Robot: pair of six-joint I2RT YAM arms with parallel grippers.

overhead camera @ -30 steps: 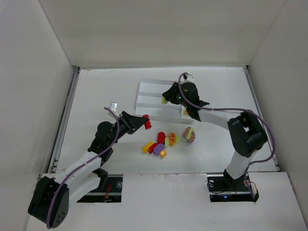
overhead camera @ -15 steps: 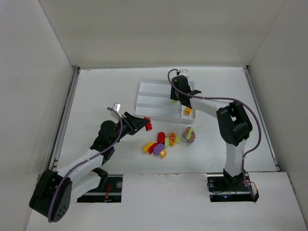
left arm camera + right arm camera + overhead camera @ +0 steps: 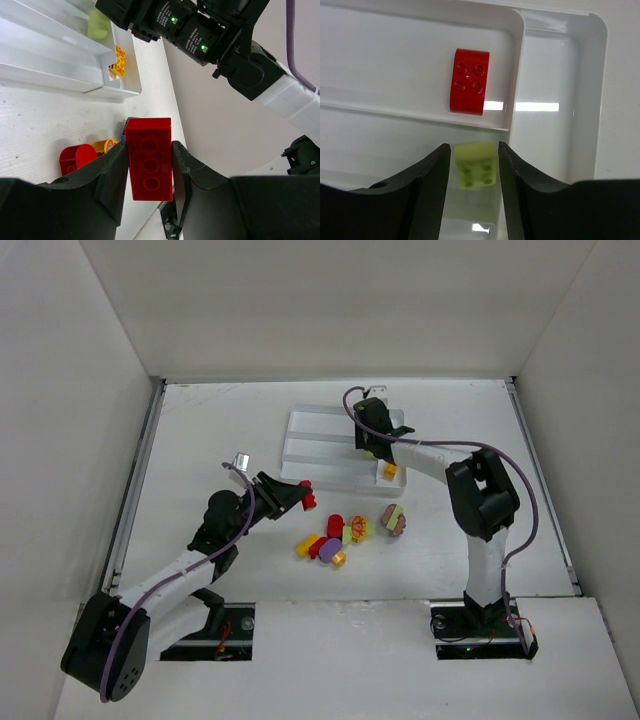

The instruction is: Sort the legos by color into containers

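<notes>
Left claw (image 3: 149, 150) clamped on rectangular red plastic brick (image 3: 149, 167) – mixed-colour brick pile (image 3: 331, 541) nearby. Right claw (image 3: 474, 146) over white plastic tray (image 3: 518, 60) – lime-yellow brick (image 3: 475, 166) between jaws, grip unclear; red block (image 3: 469, 81) in next slot.

In the right wrist view the lime brick (image 3: 475, 164) looked blurred between the right fingers (image 3: 427, 185); whether they touched it could not be told. The tray (image 3: 517, 75) ran off the frame's left edge. In the left wrist view, lower centre, a red brick (image 3: 149, 159) hid most of a purple brick (image 3: 125, 125).
</notes>
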